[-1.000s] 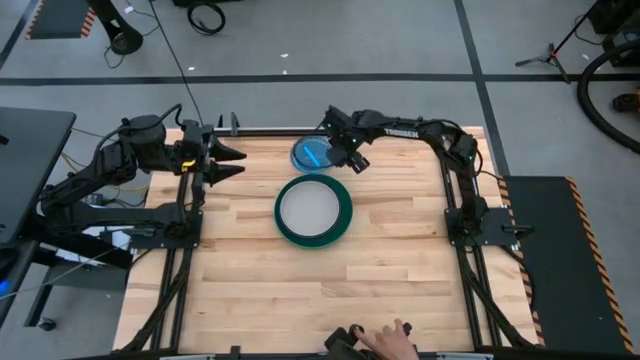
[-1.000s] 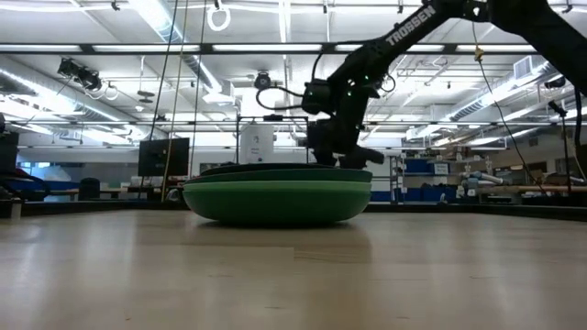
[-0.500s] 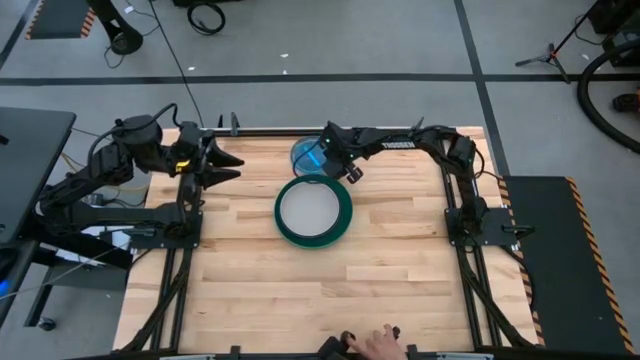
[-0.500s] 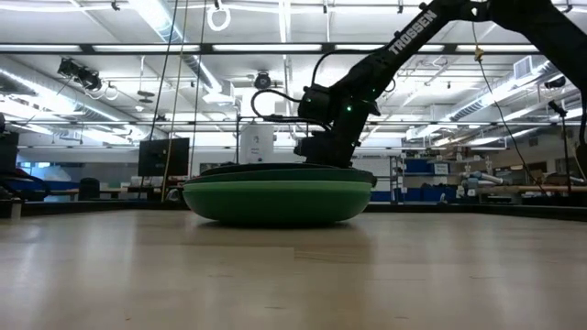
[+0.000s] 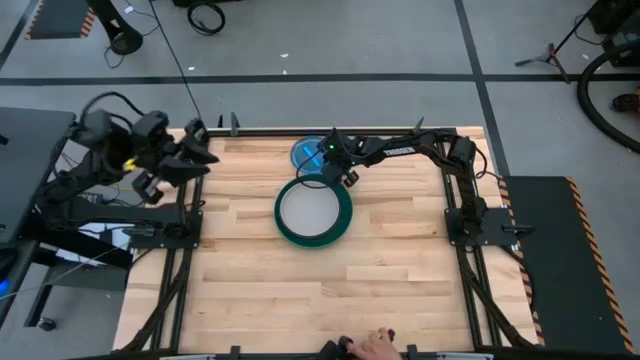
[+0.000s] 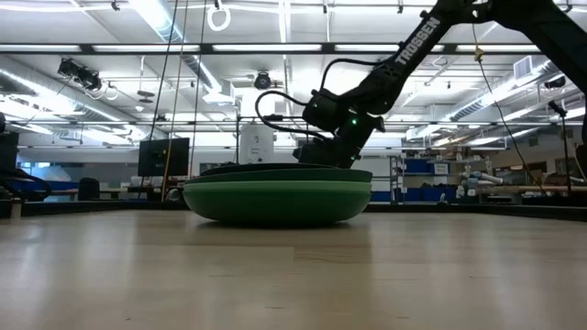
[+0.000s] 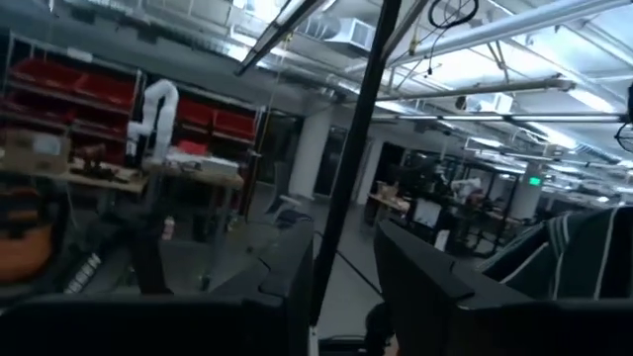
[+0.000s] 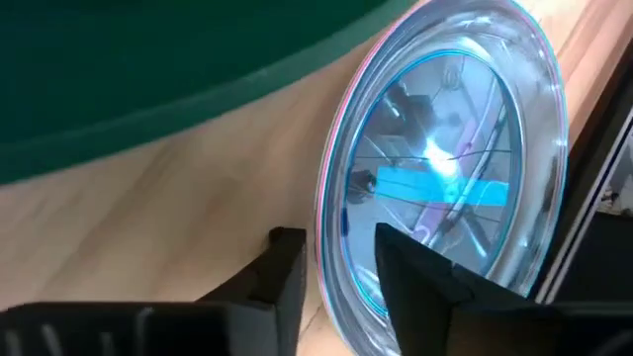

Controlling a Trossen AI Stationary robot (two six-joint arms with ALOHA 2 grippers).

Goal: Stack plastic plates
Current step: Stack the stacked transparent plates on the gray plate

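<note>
A stack of large green plates [image 5: 284, 225] with a pale grey plate [image 5: 312, 208] on top stands at the table's middle; it also shows in the low view [image 6: 275, 197]. Behind it, near the far edge, a small stack of translucent plates [image 5: 304, 150], blue with a reddish rim, lies flat on the table. My right gripper [image 8: 341, 262] is open and low at this small stack [image 8: 445, 168], one finger on each side of its rim. My left gripper [image 7: 346, 297] is open and empty, raised at the table's far left [image 5: 195, 152]. My right gripper's fingers stand either side of the small stack's rim [image 8: 328, 237] on the side facing the green stack, one finger [image 8: 410, 267] over the inside and one [image 8: 285, 262] outside over the table. They come slanting down from the right. I cannot tell whether they touch it.
The green stack's rim [image 8: 148, 79] lies close beside the small stack. A person's hand [image 5: 375, 347] shows at the table's near edge. Bare wood lies to the left, right and near side of the green stack.
My right gripper has gone toward the table's left and down, from beside the small translucent stack to its rim. My left arm has drawn back toward the table's left edge and tipped its gripper up. The plates have stayed where they were.
</note>
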